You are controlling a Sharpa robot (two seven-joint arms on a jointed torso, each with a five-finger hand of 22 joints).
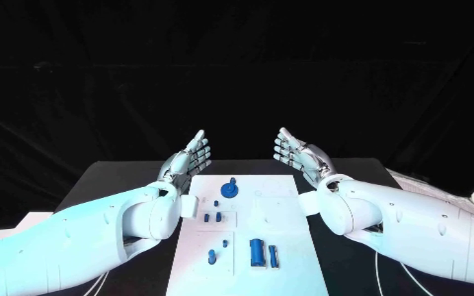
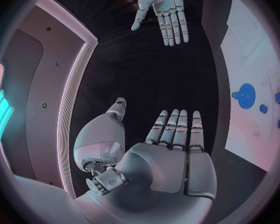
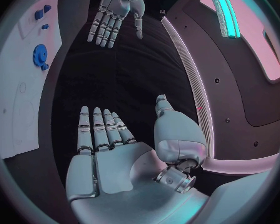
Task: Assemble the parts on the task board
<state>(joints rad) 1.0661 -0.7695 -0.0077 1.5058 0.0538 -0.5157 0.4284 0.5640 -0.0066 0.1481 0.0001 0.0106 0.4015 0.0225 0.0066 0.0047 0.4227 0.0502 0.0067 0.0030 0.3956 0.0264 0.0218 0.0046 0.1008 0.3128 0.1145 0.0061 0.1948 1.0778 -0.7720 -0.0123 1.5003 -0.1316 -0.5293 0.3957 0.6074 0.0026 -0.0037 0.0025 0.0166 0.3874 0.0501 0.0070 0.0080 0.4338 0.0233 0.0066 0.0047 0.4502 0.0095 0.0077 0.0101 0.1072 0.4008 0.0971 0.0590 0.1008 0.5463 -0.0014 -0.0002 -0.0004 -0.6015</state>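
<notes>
A: The task board [image 1: 259, 207] lies in the middle of the black table [image 1: 118, 173] in the head view, with blue parts [image 1: 257, 251] on it, a gear [image 1: 230, 188] toward its far end. And the hands?

B: The left hand [image 1: 190, 159] and right hand [image 1: 301, 155] are raised on either side of the board, palms facing, fingers straight, grasping nothing.

A: The left wrist view?

B: Its hand [image 2: 168, 154] is flat and released; the right hand [image 2: 164, 7] hangs opposite, the board [image 2: 249, 40] beside them.

A: The right wrist view?

B: The same: its palm [image 3: 109, 159] is spread, the left hand [image 3: 115, 10] opposite, the board [image 3: 22, 84] with its gear [image 3: 40, 54] alongside.
</notes>
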